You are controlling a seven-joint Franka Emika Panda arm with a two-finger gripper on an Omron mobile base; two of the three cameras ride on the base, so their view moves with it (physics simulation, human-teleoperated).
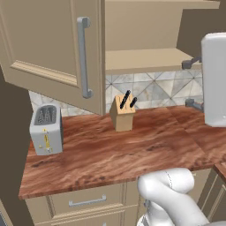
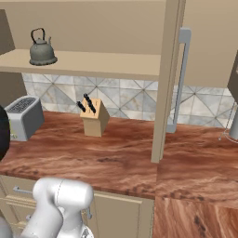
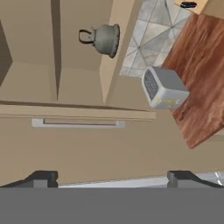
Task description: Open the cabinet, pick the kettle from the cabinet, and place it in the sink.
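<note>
Overhead, cabinet (image 2: 163, 79) doors open, kettle (image 2: 42, 49) on its shelf, end effector (image 3: 111, 179) spread wide, holding nothing.

We see a beige cabinet (image 2: 93, 62) holding a dull grey kettle (image 2: 42, 48). The counter (image 1: 132, 150) is reddish-brown and streaked, the toaster (image 1: 46, 129) grey.

1. The left base view looks forward and down from behind the arm's left, over the counter (image 1: 114, 145) toward the open cabinet (image 1: 145, 59).
2. The right base view faces the same counter from behind the arm's right; both share the toaster (image 2: 23, 116) and knife block (image 2: 95, 121).
3. The hand view sits close to a cabinet door, rolled sideways, with the kettle (image 3: 105, 39) and toaster beyond.
</note>
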